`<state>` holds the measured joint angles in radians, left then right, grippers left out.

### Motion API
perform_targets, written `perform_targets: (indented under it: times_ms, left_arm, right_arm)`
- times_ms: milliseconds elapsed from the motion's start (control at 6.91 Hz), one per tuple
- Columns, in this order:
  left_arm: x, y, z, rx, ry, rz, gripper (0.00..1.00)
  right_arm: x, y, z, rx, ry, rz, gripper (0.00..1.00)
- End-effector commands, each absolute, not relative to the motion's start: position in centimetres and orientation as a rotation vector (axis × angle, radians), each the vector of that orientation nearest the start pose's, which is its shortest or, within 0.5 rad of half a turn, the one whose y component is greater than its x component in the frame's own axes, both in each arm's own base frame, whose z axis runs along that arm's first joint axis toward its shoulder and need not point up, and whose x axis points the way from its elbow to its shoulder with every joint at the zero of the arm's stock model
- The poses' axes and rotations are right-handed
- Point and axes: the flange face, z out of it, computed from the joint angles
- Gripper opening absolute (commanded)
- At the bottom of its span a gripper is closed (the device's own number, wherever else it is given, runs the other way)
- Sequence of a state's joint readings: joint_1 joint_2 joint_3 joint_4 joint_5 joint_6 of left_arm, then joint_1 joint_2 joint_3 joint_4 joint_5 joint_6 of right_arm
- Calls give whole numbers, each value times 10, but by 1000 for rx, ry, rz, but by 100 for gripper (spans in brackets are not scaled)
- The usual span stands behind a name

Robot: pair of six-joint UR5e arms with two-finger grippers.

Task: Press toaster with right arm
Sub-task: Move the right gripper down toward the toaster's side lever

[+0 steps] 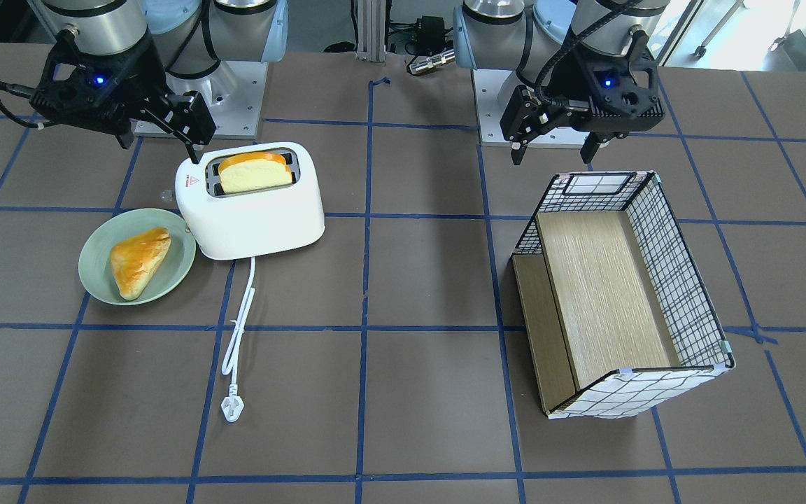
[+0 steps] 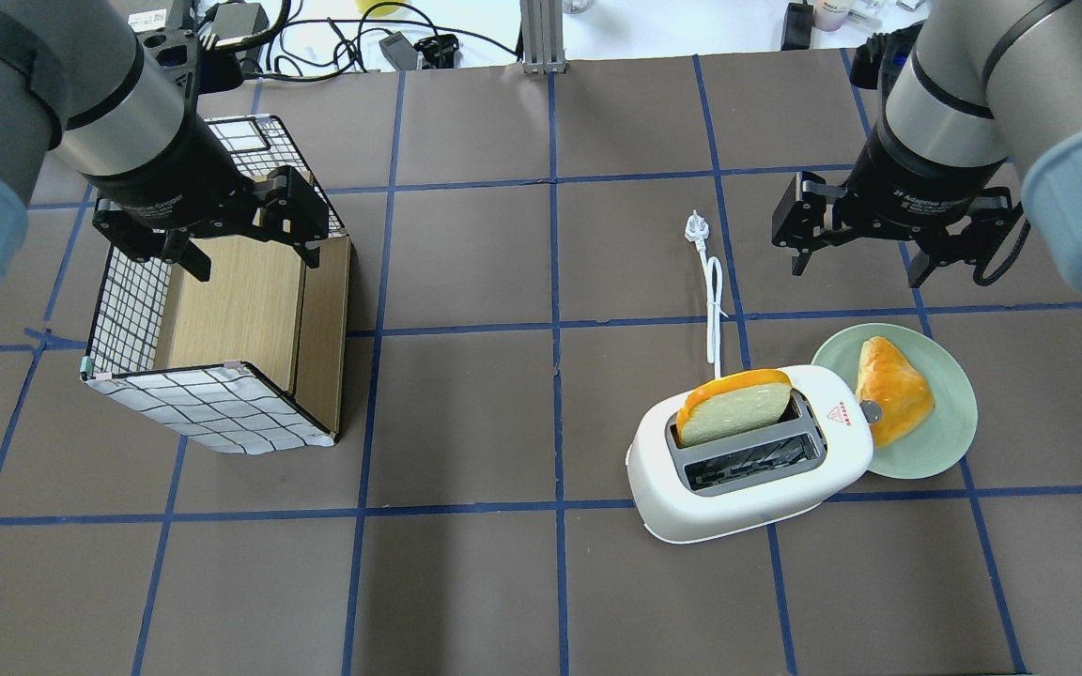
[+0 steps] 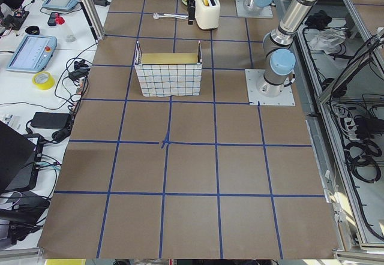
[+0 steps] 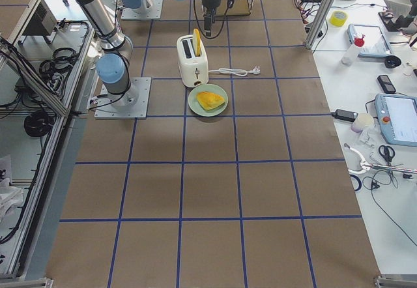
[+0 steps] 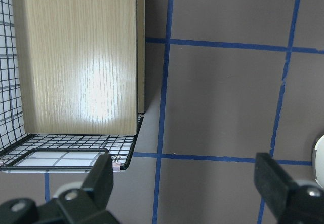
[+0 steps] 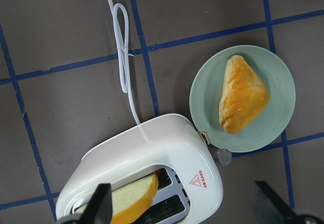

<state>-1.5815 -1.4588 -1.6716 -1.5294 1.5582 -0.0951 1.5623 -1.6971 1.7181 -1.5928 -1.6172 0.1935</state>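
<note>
The glossy white toaster (image 1: 256, 217) stands on the table with a bread slice (image 1: 252, 173) upright in one slot. It also shows in the overhead view (image 2: 748, 498) and the right wrist view (image 6: 152, 148). Its white cord and plug (image 1: 231, 406) trail away across the table. My right gripper (image 1: 159, 147) is open and empty. It hovers above the toaster's end nearest the plate, apart from it, as the overhead view (image 2: 856, 272) shows. My left gripper (image 1: 551, 159) is open and empty above the basket's edge, also in the overhead view (image 2: 255, 265).
A green plate (image 1: 95, 269) with a golden pastry (image 1: 138, 260) sits against the toaster's end. A wire-grid basket (image 1: 676, 280) with a wooden board inside lies on its side under the left arm. Blue tape lines grid the brown table.
</note>
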Motion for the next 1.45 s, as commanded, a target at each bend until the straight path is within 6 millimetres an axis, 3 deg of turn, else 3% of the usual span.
perform_targets:
  times_ms: [0,145,434,868,1013,1303]
  left_arm:
    - [-139,-448,496,-133,3153,-84,100]
    - [-139,-448,496,-133,3153,-84,100]
    - [-139,-448,496,-133,3153,-84,100]
    - [-139,-448,496,-133,3153,-84,100]
    - [-139,-448,496,-133,3153,-84,100]
    - [-139,-448,496,-133,3153,-84,100]
  right_arm:
    - [107,-444,476,305,3174,-4,88]
    - [91,-447,476,288,3178,7,64]
    - [63,-449,474,184,3213,47,3]
    - [16,-449,466,131,3191,131,0]
    - [9,-446,458,138,3169,182,0]
    - [14,-440,427,135,3093,235,0]
